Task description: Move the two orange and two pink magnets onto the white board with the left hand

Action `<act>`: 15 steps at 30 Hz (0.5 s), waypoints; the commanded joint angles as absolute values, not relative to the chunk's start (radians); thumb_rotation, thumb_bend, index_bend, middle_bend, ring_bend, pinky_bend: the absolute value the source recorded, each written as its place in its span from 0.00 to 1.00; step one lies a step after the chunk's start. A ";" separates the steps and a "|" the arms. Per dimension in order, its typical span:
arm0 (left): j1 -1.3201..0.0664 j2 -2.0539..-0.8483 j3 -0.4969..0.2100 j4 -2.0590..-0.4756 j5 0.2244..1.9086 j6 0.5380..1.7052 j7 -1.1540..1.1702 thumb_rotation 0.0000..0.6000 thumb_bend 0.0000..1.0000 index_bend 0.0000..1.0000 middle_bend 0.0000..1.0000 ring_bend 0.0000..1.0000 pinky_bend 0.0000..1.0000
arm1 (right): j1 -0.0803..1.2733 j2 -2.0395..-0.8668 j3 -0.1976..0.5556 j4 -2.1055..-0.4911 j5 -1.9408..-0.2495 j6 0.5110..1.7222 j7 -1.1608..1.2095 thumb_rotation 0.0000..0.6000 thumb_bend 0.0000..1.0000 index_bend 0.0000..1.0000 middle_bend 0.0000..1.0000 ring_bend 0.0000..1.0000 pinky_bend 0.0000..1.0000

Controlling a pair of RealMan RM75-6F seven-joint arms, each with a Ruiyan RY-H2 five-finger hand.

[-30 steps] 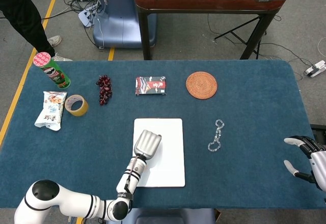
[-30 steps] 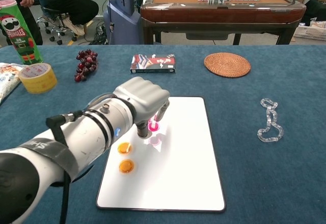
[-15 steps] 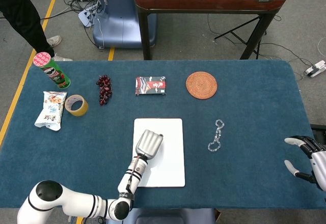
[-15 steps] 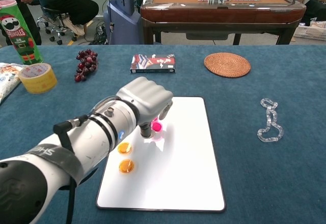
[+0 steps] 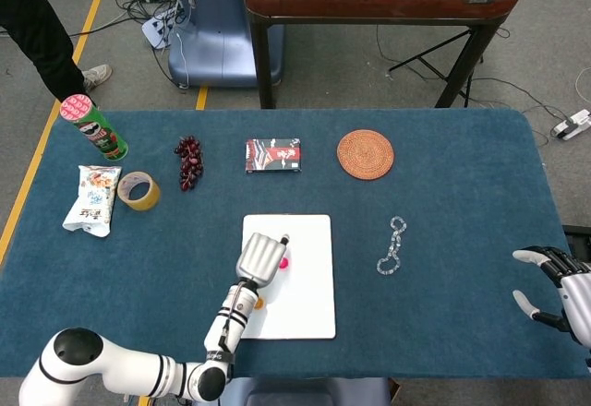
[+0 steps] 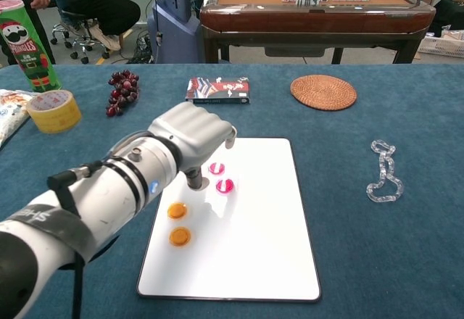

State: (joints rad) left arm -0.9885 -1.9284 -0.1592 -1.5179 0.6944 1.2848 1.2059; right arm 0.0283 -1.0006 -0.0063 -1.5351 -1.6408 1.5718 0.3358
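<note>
On the white board (image 6: 246, 246) lie two pink magnets (image 6: 216, 167) (image 6: 225, 185) near its upper left. Two orange magnets (image 6: 177, 210) (image 6: 180, 236) sit along its left edge. My left hand (image 6: 192, 138) hovers over the board's upper left corner with fingers curled in and nothing held, just left of the pink magnets. In the head view the left hand (image 5: 261, 258) covers part of the board (image 5: 309, 304); one pink magnet (image 5: 284, 262) peeks out to its right. My right hand (image 5: 559, 291) rests open at the table's right edge.
A Pringles can (image 5: 92, 126), snack packet (image 5: 92, 199) and yellow tape roll (image 5: 138, 191) stand at the far left. Grapes (image 5: 189, 161), a card box (image 5: 273, 155) and a woven coaster (image 5: 365, 154) line the back. A clear chain (image 5: 392, 245) lies right of the board.
The left hand has let go of the second pink magnet on the board and drawn back to the left. The right hand has not moved.
</note>
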 commanded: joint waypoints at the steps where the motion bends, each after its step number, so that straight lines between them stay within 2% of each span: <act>1: -0.948 -1.875 -0.120 -1.582 0.746 1.334 1.186 1.00 0.31 0.30 1.00 1.00 1.00 | 0.030 -1.003 -0.008 -1.537 -1.643 1.568 0.327 1.00 0.26 0.29 0.29 0.23 0.33; 3: -0.920 -1.832 -0.089 -1.624 0.786 1.366 1.172 1.00 0.31 0.29 0.97 0.94 1.00 | 0.031 -1.005 -0.008 -1.541 -1.643 1.565 0.316 1.00 0.26 0.29 0.29 0.23 0.33; 6: -0.876 -1.760 -0.057 -1.694 0.838 1.407 1.133 1.00 0.31 0.26 0.76 0.73 0.98 | 0.034 -1.010 -0.008 -1.546 -1.643 1.558 0.297 1.00 0.26 0.29 0.29 0.23 0.33; 8: -0.849 -1.715 -0.037 -1.729 0.879 1.432 1.104 1.00 0.31 0.25 0.61 0.58 0.90 | 0.036 -1.013 -0.008 -1.549 -1.641 1.552 0.285 1.00 0.26 0.29 0.29 0.23 0.33; 11: -0.806 -1.636 0.005 -1.771 0.969 1.474 1.054 1.00 0.31 0.25 0.46 0.44 0.77 | 0.041 -1.017 -0.009 -1.555 -1.638 1.538 0.265 1.00 0.26 0.29 0.29 0.23 0.33; 15: -0.733 -1.531 0.071 -1.772 1.119 1.533 0.938 1.00 0.31 0.25 0.40 0.36 0.69 | 0.046 -1.023 -0.009 -1.562 -1.633 1.524 0.240 1.00 0.26 0.29 0.29 0.23 0.33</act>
